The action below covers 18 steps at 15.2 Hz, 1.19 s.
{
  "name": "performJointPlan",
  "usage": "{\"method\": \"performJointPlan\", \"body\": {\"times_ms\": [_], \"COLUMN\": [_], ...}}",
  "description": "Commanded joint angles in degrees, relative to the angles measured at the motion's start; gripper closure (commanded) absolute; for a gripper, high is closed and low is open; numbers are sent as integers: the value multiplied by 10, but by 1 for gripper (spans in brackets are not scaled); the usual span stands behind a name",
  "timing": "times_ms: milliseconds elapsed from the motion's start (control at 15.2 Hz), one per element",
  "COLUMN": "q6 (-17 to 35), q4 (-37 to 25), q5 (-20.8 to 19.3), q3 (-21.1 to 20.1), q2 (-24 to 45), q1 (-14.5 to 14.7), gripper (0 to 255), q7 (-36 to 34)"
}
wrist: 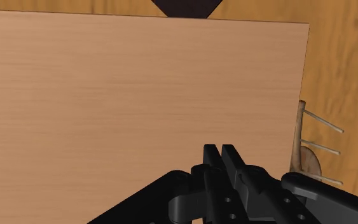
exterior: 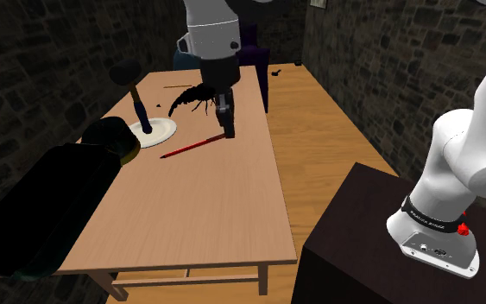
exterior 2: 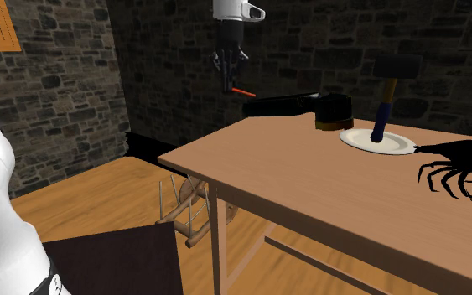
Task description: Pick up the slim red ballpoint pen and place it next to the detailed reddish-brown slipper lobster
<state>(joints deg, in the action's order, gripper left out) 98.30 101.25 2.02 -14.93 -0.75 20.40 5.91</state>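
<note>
The pincer hangs fingers-down from the white arm. In the wrist view its fingers are almost pressed together, with only a sliver between them. They pinch the pen by one end. It is a thin red stick that slants down and away from the fingertips.

In the second exterior view the pincer and the pen are in the air, high above the tabletop. There they are well to the left of the lobster. In the shoulder view the pincer shows just right of and below the lobster. The lobster is drawn black and lies on the tabletop with its legs spread.

Near the lobster, on the shoulder view's left of it, sits a white plate. A hammer stands on the plate, handle down and head up. Farther from the lobster, past the plate, a large black shape lies along the tabletop. The dark stand is well apart from the lobster, off the tabletop at the shoulder view's lower right. A small wooden rack stands on the plank floor, well left of and below the lobster in the second exterior view. Stone walls close the room.
</note>
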Motion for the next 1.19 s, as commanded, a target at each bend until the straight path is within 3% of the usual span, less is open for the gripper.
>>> {"method": "performJointPlan", "body": {"times_ms": [0,132,660,1122], "q6": [-17,-26,-29,-37], "q4": [-18,-28,-25,-59], "q5": [-1,-1,-5,-13], "q3": [0,0,55,100], "q2": [2,2,-1,27], "q1": [0,0,-54,-99], "gripper": [255,255,255,255], "q7": [0,-1,107,197]}}
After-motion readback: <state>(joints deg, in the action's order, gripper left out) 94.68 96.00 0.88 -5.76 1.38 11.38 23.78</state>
